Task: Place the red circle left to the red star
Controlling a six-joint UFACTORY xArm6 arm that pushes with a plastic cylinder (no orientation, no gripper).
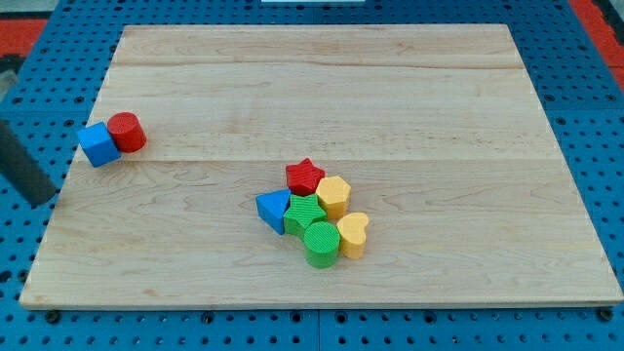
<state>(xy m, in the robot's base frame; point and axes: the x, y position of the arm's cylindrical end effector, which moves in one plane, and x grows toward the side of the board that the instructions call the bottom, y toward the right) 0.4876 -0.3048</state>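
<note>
The red circle (126, 132) lies near the board's left edge, touching a blue cube (98, 144) on its left. The red star (305, 176) sits below the board's centre, at the top of a tight cluster of blocks. My rod enters from the view's left edge, and my tip (44, 200) rests just off the board's left edge, below and left of the blue cube and far left of the red star.
The cluster under the red star holds a blue triangle (273, 209), a green block (304, 214), a green cylinder (321, 244), a yellow hexagon (333, 195) and a yellow heart (353, 234). The wooden board (322, 88) lies on a blue pegboard.
</note>
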